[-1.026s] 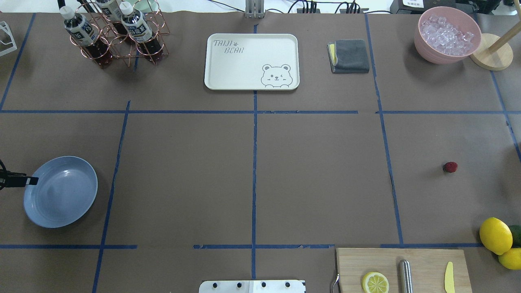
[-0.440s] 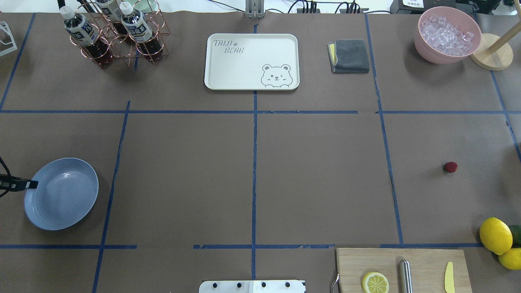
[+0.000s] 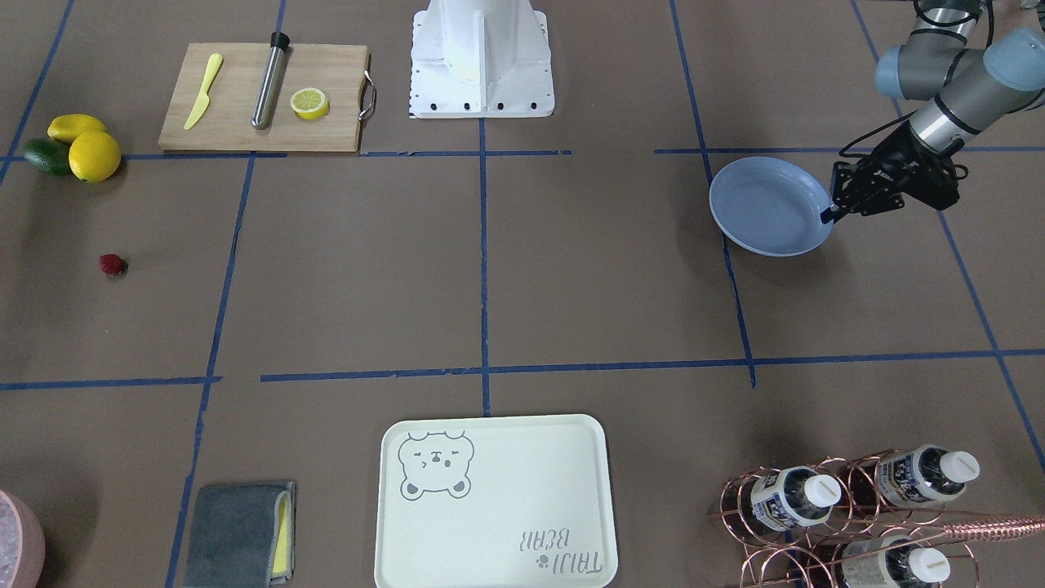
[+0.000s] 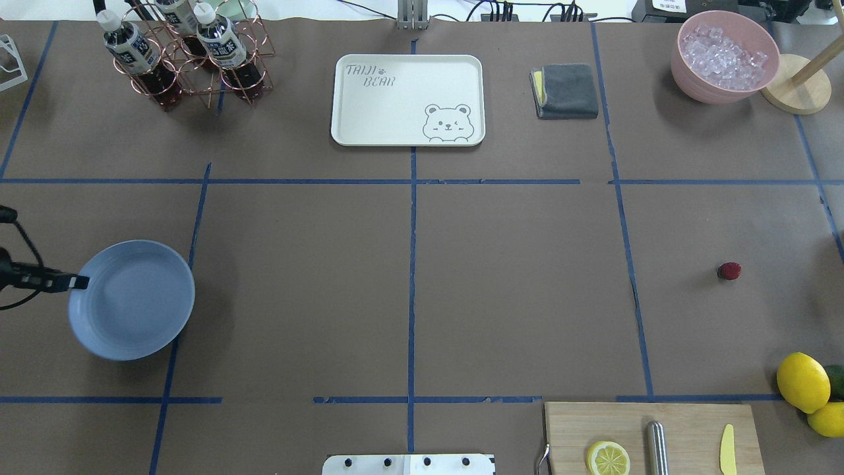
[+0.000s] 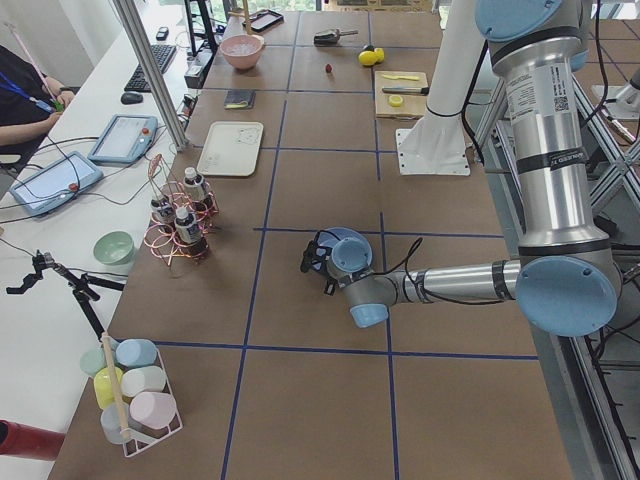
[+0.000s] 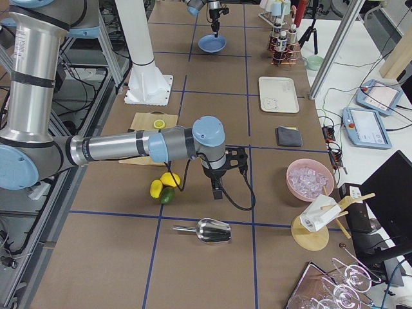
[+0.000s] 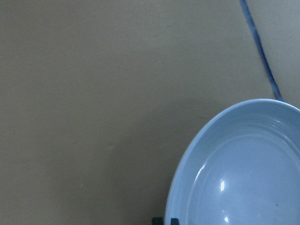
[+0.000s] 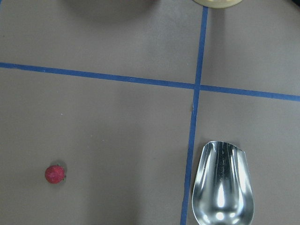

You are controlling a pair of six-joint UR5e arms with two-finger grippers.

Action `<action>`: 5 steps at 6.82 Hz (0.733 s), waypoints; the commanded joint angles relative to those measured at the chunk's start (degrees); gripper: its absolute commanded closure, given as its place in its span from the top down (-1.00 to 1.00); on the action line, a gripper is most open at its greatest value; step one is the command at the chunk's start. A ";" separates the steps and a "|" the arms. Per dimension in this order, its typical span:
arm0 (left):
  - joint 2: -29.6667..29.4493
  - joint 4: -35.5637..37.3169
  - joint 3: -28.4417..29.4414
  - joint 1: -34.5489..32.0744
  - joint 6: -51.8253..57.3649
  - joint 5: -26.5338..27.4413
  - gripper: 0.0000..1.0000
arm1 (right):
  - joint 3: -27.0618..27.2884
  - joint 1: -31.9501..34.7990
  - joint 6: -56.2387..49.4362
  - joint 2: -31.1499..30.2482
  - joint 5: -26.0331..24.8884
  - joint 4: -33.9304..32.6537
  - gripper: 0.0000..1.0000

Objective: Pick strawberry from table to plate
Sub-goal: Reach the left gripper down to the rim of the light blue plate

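The strawberry (image 4: pixel 729 270) lies small and dark red on the brown-paper table (image 4: pixel 514 277) at the right, alone in its taped square; it also shows in the front view (image 3: pixel 112 264) and in the right wrist view (image 8: pixel 55 174). At the far left, my left gripper (image 4: pixel 74 282) is shut on the rim of the light blue plate (image 4: pixel 132 300), which casts a shadow as if held just off the table. From the front the plate (image 3: pixel 767 208) hangs at the left gripper (image 3: pixel 829 214). My right gripper (image 6: pixel 217 191) hovers near the lemons; it is open.
A cutting board (image 4: pixel 649 435) with a lemon half, a metal cylinder and a yellow knife sits front right, whole lemons (image 4: pixel 802 381) beside it. A metal scoop (image 8: pixel 225 183) lies near the strawberry. The bear tray (image 4: pixel 407 99), grey cloth (image 4: pixel 566 90), ice bowl (image 4: pixel 724 56) and bottle rack (image 4: pixel 188 53) line the far edge.
My left gripper has carried the plate to the right, toward the table's middle, and slightly away from the robot. The strawberry has not moved.
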 commanded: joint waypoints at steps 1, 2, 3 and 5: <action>-12.36 18.74 -6.77 0.12 -6.28 1.80 -1.00 | 0.10 -0.03 0.14 0.15 0.00 2.33 1.00; -18.96 23.77 -6.52 4.21 -11.19 6.43 -1.00 | -0.08 -0.03 0.49 0.06 0.09 5.05 1.00; -25.47 29.30 -5.82 10.69 -17.16 11.70 -1.00 | -0.25 -0.03 0.40 0.06 0.26 7.34 1.00; -39.64 38.58 -0.57 20.90 -26.59 18.22 -1.00 | -0.52 -0.12 0.04 -0.12 0.18 11.48 1.00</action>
